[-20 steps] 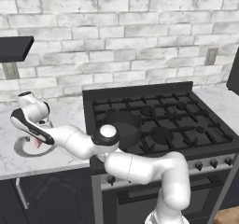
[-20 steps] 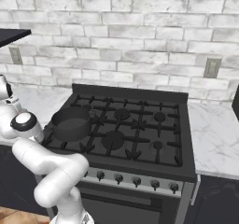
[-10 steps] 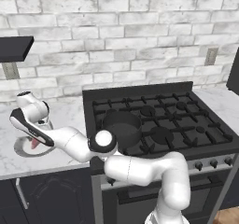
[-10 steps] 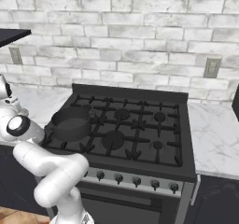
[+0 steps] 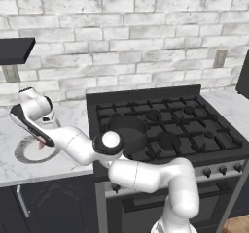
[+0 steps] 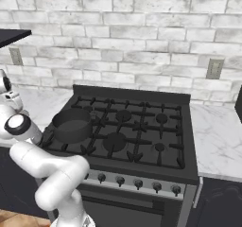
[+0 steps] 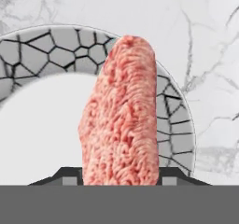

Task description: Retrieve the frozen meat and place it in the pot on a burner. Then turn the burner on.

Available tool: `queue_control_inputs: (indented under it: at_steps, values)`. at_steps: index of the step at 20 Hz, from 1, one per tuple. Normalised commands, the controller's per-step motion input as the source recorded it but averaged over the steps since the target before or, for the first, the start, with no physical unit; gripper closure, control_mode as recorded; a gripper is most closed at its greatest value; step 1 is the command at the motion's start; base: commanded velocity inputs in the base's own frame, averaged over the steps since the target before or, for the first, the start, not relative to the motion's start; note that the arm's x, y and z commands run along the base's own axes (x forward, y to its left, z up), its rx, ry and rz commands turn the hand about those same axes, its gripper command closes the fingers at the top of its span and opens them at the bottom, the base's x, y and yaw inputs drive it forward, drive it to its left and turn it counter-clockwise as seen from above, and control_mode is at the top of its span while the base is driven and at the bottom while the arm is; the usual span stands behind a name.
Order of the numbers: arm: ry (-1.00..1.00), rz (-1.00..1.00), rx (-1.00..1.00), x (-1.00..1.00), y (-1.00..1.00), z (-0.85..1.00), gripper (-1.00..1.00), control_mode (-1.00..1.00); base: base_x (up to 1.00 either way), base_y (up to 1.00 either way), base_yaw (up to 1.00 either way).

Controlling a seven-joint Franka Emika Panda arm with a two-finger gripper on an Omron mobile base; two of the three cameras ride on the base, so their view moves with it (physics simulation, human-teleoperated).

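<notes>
The end effector [image 7: 120, 181] is sitting low over the dish [image 7: 179, 125] on the marble surface [image 7: 205, 41], with its fingers [image 7: 175, 177] pressing in on either side of the meat [image 7: 122, 120]. Half a second ago and a second ago, the left base view was showing the arm stretched to the same spot; the posture is barely differing now, though the elbow is sitting a little lower and farther from the stove than a second ago. The jaws, standing wide apart a second ago, are now closing tight on the slab.

In the hand view the meat is rising straight ahead of the end effector, running away from the fingertips across the dish's white middle and over its grey cracked-pattern rim. Whether the slab is lifting off the dish or lying on it, I cannot tell.

In the left base view the end effector [image 5: 40, 141] is hanging over the dish [image 5: 24, 155], and a speck of pink meat [image 5: 41, 145] is showing just beneath the hand.

The pot [image 5: 127, 132] is sitting well off to the end effector's right, on the front left burner of the stove [image 5: 194, 130], apart from the meat. In the right base view the pot [image 6: 72, 125] is standing on the same burner of the stove [image 6: 156, 136], with the knobs [image 6: 137, 184] lining the front panel below it. The pot is keeping the same place as in the earlier pictures.
</notes>
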Motion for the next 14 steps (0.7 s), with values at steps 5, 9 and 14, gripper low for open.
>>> queue_control_inputs:
  at_steps: [5,9,14]
  values:
    - [-0.41,-0.07,0.0,-0.47,-0.61,0.03,1.0,-1.0,0.0,0.0,0.0]
    - [-0.46,-0.02,0.0,-0.44,-0.86,0.44,1.0,-1.0,0.0,0.0,0.0]
    - [-0.34,-0.03,0.02,-0.41,-1.0,0.41,1.0,-1.0,0.0,0.0,0.0]
